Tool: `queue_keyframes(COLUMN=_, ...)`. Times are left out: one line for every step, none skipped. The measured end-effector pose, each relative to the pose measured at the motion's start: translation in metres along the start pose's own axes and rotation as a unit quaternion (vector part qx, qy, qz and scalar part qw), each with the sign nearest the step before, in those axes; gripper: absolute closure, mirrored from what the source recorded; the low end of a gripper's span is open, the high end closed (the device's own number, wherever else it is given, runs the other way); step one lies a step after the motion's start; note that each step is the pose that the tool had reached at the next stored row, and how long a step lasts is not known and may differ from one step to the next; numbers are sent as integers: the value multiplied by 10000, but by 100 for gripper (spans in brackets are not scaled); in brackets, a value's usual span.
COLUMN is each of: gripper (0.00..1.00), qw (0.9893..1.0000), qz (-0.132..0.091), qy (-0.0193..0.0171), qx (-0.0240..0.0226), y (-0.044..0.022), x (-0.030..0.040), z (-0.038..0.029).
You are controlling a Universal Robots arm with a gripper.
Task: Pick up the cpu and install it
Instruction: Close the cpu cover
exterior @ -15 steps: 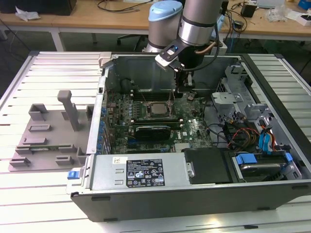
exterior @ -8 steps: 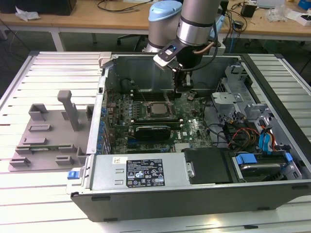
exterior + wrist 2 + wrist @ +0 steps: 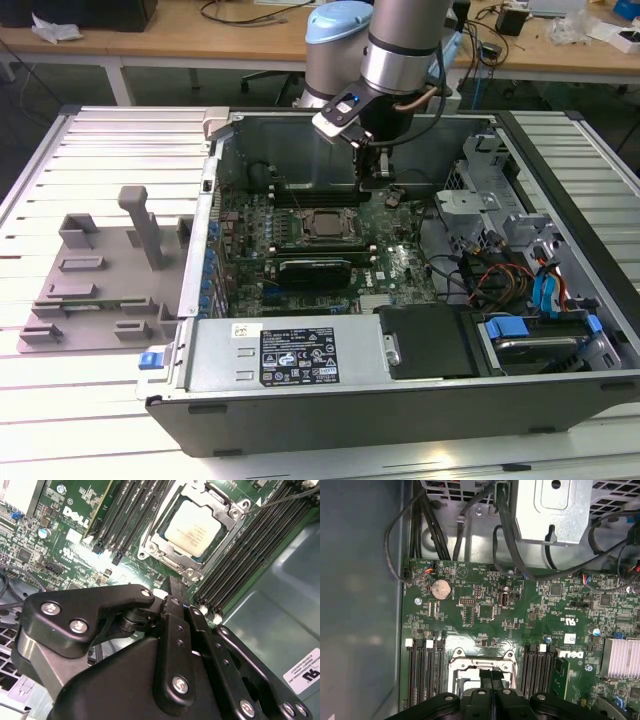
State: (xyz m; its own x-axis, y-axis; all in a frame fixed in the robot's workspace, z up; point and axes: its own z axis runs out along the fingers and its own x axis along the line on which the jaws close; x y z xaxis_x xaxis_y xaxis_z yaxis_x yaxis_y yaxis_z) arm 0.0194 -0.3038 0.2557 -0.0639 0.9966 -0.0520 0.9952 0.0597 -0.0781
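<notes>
Black links are making up the hand (image 3: 176,584), and its two fingers (image 3: 485,676) are lying pressed together in both wrist views, pinching nothing. In the exterior view the hand (image 3: 376,180) is hanging inside an open computer case (image 3: 420,410), low over the far part of the green motherboard (image 3: 400,265).

The cpu (image 3: 192,529) is sitting in its socket, pale silvery top facing up, with a metal frame (image 3: 160,542) lying around it. It is near the fingertips but apart from them. In the exterior view the socket (image 3: 318,225) is lying towards the exterior view's left of the hand. Dark memory slots (image 3: 125,510) are running along both sides of the socket. In the first wrist view a round coin battery (image 3: 440,588) is resting on the board and a finned heat sink (image 3: 622,657) is standing near its edge.

The case is lying on its side on a bench (image 3: 90,150) of pale ribbed metal panels. On the exterior view's left a grey plastic tray (image 3: 100,275) with upright posts is resting on the same surface, just beside the case. Behind, a wood-topped bench (image 3: 200,40) is carrying loose cables (image 3: 240,10), and a dark floor (image 3: 50,85) is showing beneath it.
</notes>
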Motion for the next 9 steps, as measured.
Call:
queue_keyframes(gripper=89, qw=10000, qz=1, qy=0, qx=0, y=-7, x=0, z=1)
queue_keyframes(gripper=89, qw=10000, qz=0, qy=0, qx=0, y=-14, x=1, z=2)
queue_keyframes(gripper=89, qw=10000, qz=1, qy=0, qx=0, y=-21, x=1, z=3)
queue_keyframes(gripper=89, qw=10000, qz=0, qy=0, qx=0, y=-25, x=2, z=4)
queue_keyframes(gripper=89, qw=10000, qz=0, qy=0, qx=0, y=-28, x=2, z=5)
queue_keyframes(gripper=89, qw=10000, qz=0, qy=-1, qx=0, y=-30, x=2, z=5)
queue_keyframes(gripper=89, qw=10000, qz=1, qy=0, qx=0, y=-33, x=2, z=6)
queue_keyframes(gripper=89, qw=10000, qz=1, qy=0, qx=0, y=-35, x=3, z=7)
queue_keyframes(gripper=89, qw=10000, qz=1, qy=0, qx=0, y=-39, x=3, z=8)
